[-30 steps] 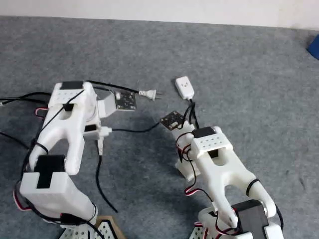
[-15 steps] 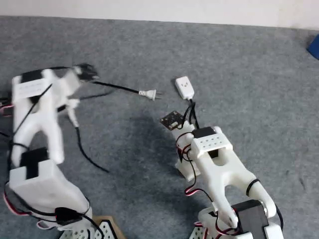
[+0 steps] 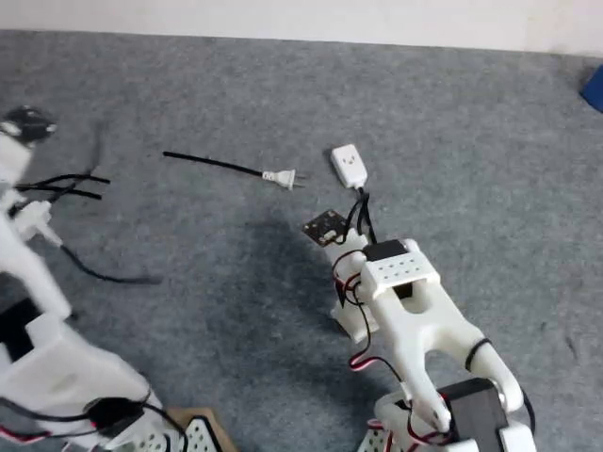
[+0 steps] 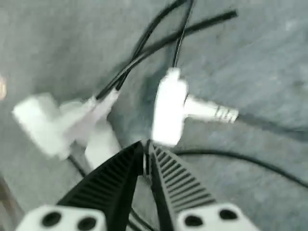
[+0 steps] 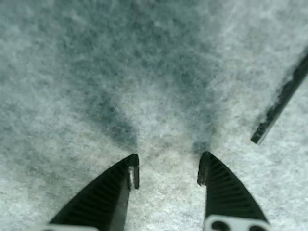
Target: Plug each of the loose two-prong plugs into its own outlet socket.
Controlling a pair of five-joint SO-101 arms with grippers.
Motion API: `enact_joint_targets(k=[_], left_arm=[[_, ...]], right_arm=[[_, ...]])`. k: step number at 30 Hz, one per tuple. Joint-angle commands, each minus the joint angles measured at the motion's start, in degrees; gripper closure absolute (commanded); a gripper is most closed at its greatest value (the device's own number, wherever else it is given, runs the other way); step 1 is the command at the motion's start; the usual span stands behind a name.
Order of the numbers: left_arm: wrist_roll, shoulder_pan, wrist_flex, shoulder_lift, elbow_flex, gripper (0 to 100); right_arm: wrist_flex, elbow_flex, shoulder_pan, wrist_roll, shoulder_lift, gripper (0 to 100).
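1. Find the two-prong plug [image 3: 281, 176] lying flat on the grey table [image 3: 188, 85], a little toward the far edge from the middle, its black cord [image 3: 207, 163] trailing toward the left edge
2. Note the prongs aimed at the white outlet socket [image 3: 348, 166], just beside it yet apart; not yet plugged in
3. Read that layout as a pair set out for joining: prongs already facing the socket, so probably needing only a straight push once both are held
4. Follow the socket's lead [image 3: 363, 212] back toward the right arm [image 3: 415, 311], standing near the table's near edge
5. See the right gripper [image 5: 167, 175] part open and empty, low over bare table, with a black cord end [image 5: 279, 103] off to one side; released, probably for want of anything lined up between its jaws
6. Look to the left edge for the left arm [image 3: 28, 282], in among loose black cords [image 3: 66, 184]
7. See the left gripper [image 4: 146, 153] clenched, tips almost shut on a white socket with a plug in it, carrying it to the left, near a second white block [image 4: 41, 122]; that one too blurred to tell plug from socket
8. Judge the task well along, with a plug already seated in a white socket at the left
9. Expect the light socket to slide on the felt under a push unless braced by the other gripper
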Motion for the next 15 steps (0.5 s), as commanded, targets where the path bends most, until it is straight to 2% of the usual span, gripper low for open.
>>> enact_joint_targets(k=[1,7,9,15], left_arm=[[0.6,-4.4,-1.0,-0.8,-2.9,100],[0.9,-6.3,-3.3,-0.7,-2.5,100],[1.4,-5.8,-3.0,-0.8,-2.4,97],[16.5,-0.1,-3.0,-1.1,-2.9,77]], right_arm=[[-1.0,0.1,-0.6,1.3,-1.9,80.0],[-1.0,0.1,-0.7,1.1,-1.9,80.0],[-0.9,0.1,-0.5,1.2,-1.9,80.0],[-0.9,-0.3,0.8,1.1,-2.0,80.0]])
